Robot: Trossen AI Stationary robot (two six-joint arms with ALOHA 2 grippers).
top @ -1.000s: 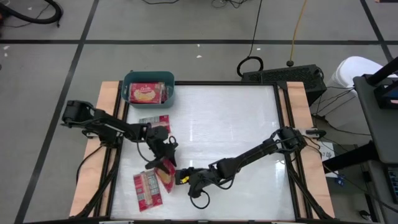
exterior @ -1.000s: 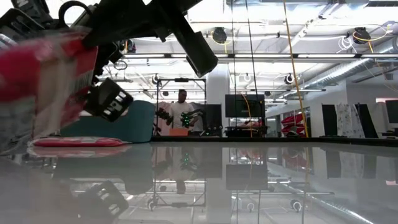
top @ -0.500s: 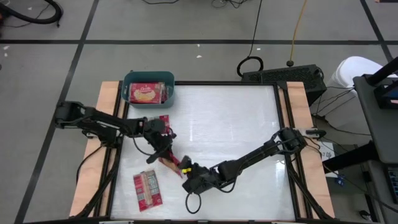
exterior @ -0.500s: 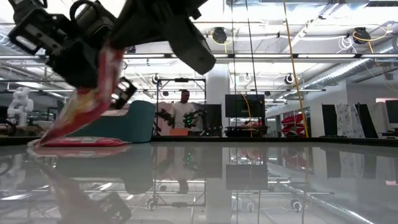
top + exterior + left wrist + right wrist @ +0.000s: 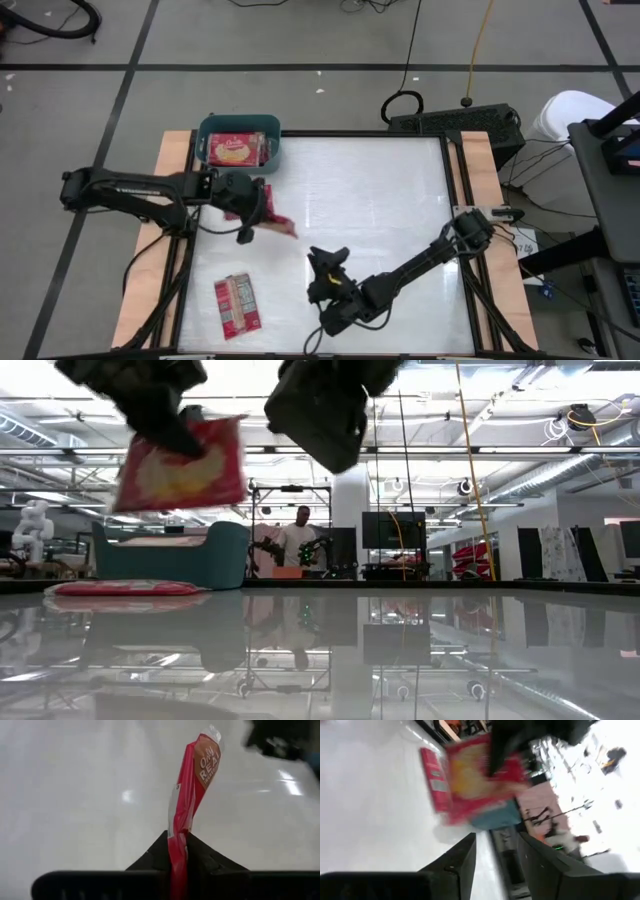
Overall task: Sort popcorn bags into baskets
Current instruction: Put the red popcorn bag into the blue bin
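- We see the counter (image 5: 380, 200) with a teal basket (image 5: 239, 127) at its far left corner, popcorn bags (image 5: 234, 151) already inside.
- Our left tool (image 5: 247, 205) pinches a red bag (image 5: 272, 218) by its edge, hanging mid-air near the basket, likely for dropping in.
- Our right tool (image 5: 322, 268) hovers with fingers apart, empty, arm stretched low.
- Another bag (image 5: 237, 305) lies flat near the front.

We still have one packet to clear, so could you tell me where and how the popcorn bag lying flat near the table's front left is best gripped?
The popcorn bag lies flat, red back up, alone on the table. Judging by that pose, come straight down from above and pinch across a short end edge, fingers straddling the narrow width. Its thinness probably means sliding a finger beneath.
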